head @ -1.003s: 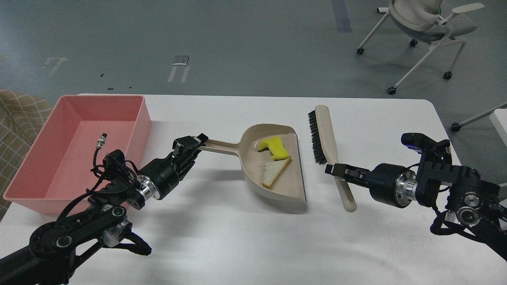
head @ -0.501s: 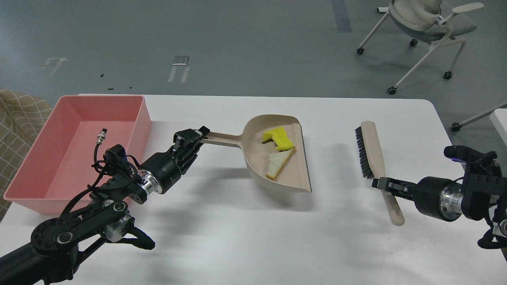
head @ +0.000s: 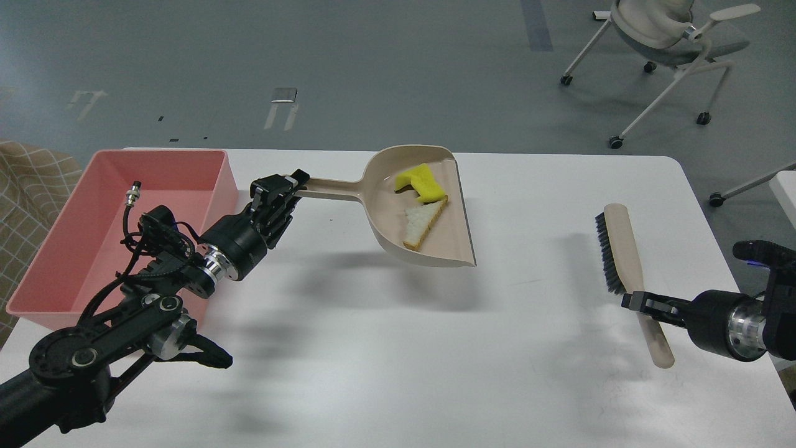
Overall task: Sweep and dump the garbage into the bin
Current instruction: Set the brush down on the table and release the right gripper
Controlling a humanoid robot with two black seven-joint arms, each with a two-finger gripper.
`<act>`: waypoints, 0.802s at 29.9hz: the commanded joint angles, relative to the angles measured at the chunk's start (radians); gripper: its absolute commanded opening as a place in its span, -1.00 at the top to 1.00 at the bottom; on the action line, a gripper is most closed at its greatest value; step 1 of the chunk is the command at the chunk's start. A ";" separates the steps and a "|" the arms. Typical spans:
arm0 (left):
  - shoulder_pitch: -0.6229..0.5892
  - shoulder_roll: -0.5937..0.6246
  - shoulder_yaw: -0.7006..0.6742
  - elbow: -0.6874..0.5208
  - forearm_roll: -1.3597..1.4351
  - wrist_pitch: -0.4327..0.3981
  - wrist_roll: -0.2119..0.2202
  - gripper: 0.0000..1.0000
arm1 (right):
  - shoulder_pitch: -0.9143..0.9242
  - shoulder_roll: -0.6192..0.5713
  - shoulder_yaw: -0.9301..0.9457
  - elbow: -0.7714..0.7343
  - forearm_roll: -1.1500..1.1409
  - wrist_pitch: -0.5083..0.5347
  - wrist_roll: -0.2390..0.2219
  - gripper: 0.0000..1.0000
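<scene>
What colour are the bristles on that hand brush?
Black, on a beige hand brush; the head view shows it best.

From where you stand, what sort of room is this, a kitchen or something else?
Not a kitchen; it looks like an office or lab test space. A plain white table stands on bare grey floor with tape marks, and a wheeled office chair sits behind it. No sink or stove shows.

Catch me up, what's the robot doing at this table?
The left gripper holds the beige dustpan by its handle, lifted off the white table, with the yellow scrap and bread slice inside. The pink bin to its left looks empty. The right gripper holds the brush off to the side.
</scene>
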State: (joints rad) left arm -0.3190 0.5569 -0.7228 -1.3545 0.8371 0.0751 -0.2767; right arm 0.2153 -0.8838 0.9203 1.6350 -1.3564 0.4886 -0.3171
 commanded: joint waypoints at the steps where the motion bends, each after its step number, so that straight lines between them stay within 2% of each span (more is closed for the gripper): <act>1: 0.001 0.003 -0.001 0.000 -0.001 0.000 0.001 1.00 | -0.028 0.000 0.000 -0.001 -0.001 0.000 0.000 0.91; 11: 0.000 0.001 -0.001 0.002 -0.001 0.002 0.001 1.00 | -0.045 0.009 0.000 -0.003 -0.001 0.000 0.000 0.87; 16: 0.001 0.005 -0.001 0.002 -0.001 0.000 0.001 1.00 | -0.045 0.009 0.002 -0.003 -0.001 0.000 0.000 0.79; 21: 0.001 0.006 -0.001 0.002 -0.001 0.000 0.001 1.00 | -0.045 0.009 0.002 -0.003 -0.003 0.000 0.000 0.63; 24: 0.001 0.006 -0.001 0.002 -0.001 0.000 0.001 1.00 | -0.045 0.005 0.008 -0.003 -0.001 0.000 0.000 0.36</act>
State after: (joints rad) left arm -0.3178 0.5628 -0.7241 -1.3530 0.8360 0.0752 -0.2760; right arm 0.1703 -0.8745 0.9226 1.6320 -1.3587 0.4887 -0.3176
